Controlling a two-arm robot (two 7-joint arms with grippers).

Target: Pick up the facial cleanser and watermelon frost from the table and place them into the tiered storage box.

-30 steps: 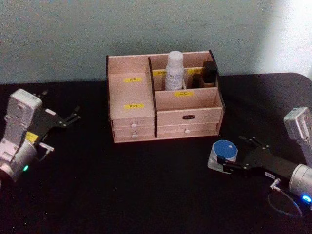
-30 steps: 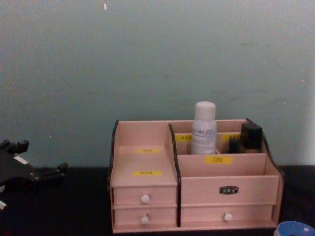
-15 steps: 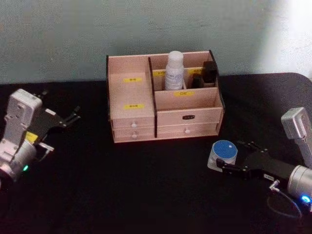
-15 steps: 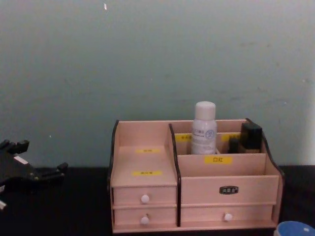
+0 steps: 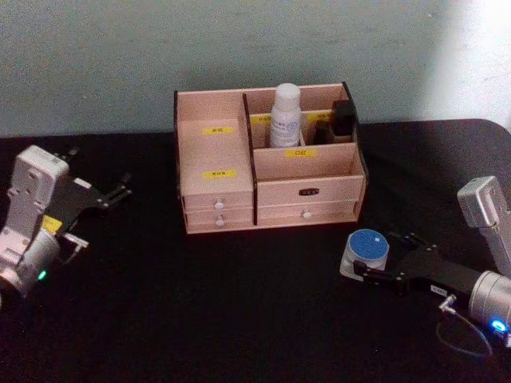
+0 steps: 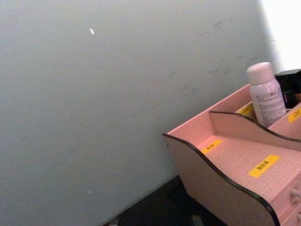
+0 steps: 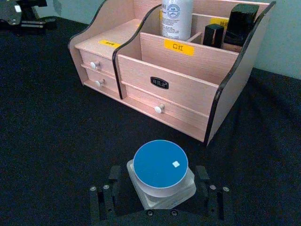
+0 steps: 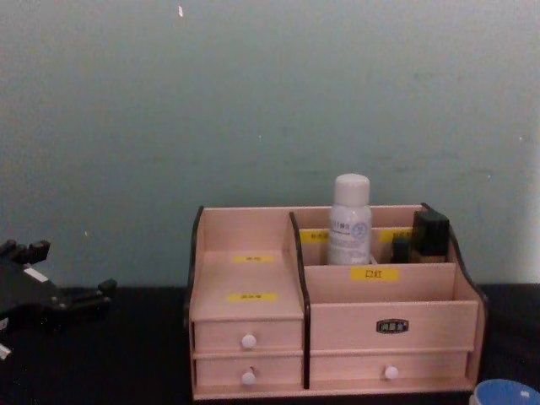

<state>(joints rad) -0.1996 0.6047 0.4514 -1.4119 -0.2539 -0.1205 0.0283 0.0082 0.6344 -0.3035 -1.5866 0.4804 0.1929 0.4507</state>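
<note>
1. Your right gripper (image 5: 374, 252) straddles the blue-lidded jar (image 7: 160, 164), which sits on the table (image 5: 200, 303) just near-right of the tiered storage box (image 5: 214, 171). Its fingers are spread either side, though the pads may be touching it.
2. The white bottle (image 5: 286, 116) already stands in a far compartment, so this jar looks like the last pick.
3. Next, you squeeze, lift above the front wall, then carry it left and far.
4. Your left gripper (image 5: 96, 171) idles at the left, fingers spread, empty.

A black desk (image 5: 239, 319) meets a pale green wall (image 5: 96, 64); a tall black case (image 7: 240, 26) stands upright beside a shorter black case (image 7: 214, 35).
</note>
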